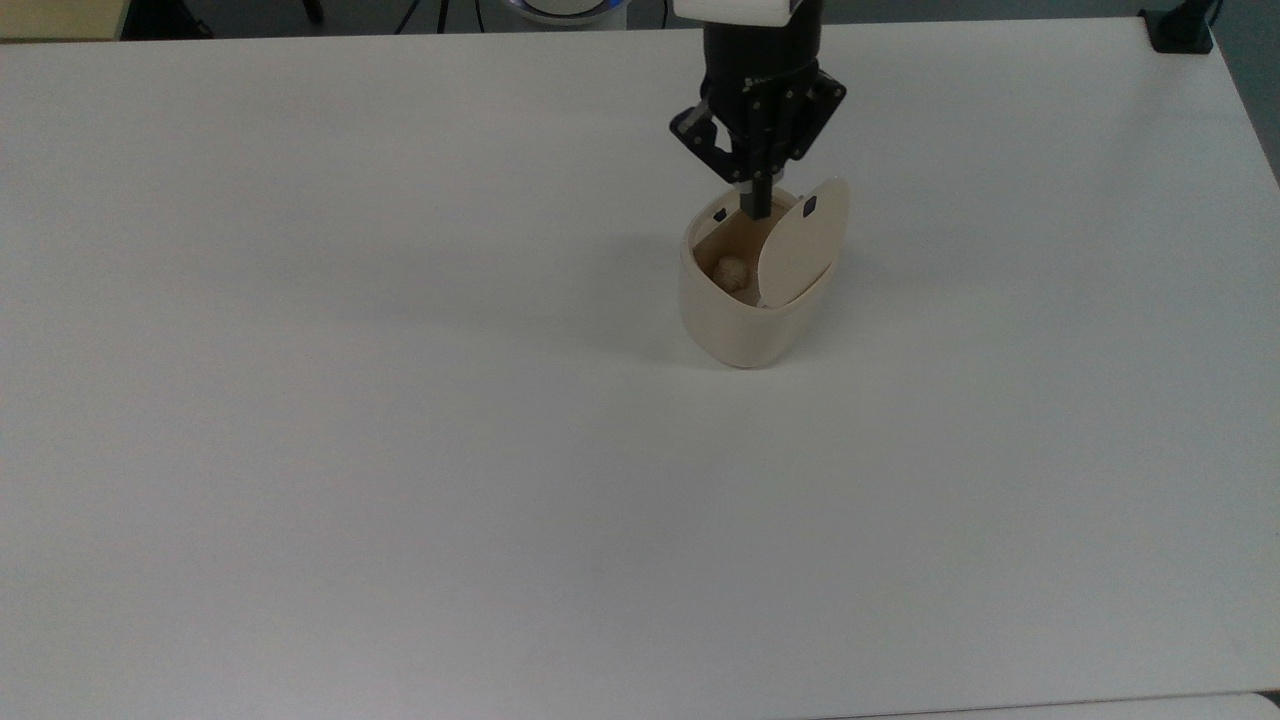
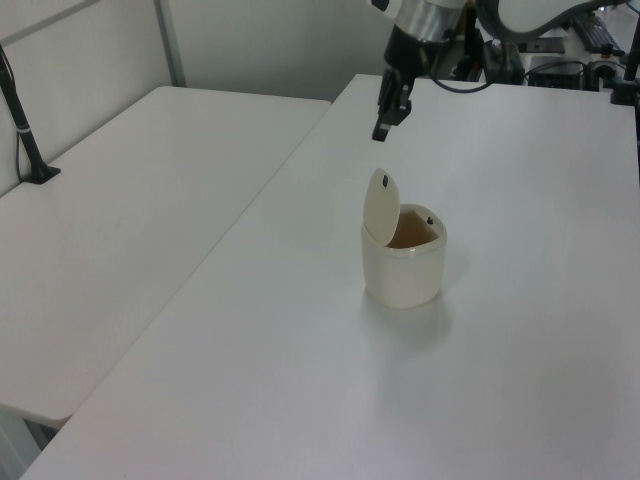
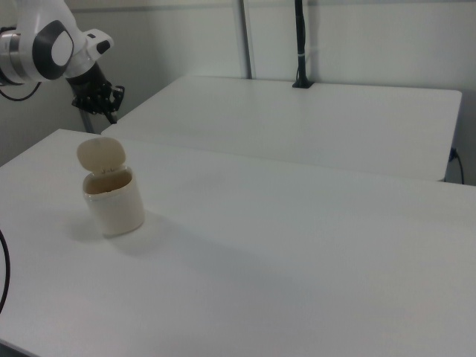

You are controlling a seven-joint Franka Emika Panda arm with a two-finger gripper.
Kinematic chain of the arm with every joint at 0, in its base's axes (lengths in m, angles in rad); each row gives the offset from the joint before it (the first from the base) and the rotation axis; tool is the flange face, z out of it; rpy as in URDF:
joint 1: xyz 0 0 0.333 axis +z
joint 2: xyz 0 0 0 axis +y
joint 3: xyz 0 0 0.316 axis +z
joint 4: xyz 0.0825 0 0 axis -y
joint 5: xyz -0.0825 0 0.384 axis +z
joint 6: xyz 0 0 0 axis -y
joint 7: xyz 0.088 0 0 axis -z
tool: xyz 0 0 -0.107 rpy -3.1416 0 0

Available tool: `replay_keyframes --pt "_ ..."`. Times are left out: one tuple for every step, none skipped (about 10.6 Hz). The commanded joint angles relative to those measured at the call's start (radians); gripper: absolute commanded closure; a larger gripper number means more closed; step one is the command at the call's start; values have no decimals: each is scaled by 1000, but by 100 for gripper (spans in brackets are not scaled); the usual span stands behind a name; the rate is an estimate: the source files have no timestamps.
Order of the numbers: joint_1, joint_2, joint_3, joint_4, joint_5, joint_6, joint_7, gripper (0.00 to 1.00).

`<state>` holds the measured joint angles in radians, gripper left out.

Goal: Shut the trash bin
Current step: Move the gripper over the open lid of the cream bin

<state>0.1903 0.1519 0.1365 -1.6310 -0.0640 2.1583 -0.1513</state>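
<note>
While the trash bin (image 1: 745,300) stands right of centre on the bare white table (image 1: 400,450), its lid (image 1: 803,240) tilted up, the gripper (image 1: 758,205) hangs above it near the top view's upper edge, fingers pressed narrowly together. A second white table (image 2: 130,230) adjoins at the left view's left, by pale walls.

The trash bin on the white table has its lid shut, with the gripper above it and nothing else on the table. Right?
Not quite: the trash bin has its lid standing open, as the top view shows. The gripper is above it.
</note>
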Motion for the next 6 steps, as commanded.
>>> replay_keyframes --pt "44 37 11 16 12 95 -2 100" --pt "66 43 11 16 10 95 -2 100" --pt "74 43 11 16 9 91 -5 100" --pt "75 43 11 16 4 81 -8 100" --pt "78 43 11 10 -2 62 -11 100" --pt "87 44 11 10 -13 19 -23 100"
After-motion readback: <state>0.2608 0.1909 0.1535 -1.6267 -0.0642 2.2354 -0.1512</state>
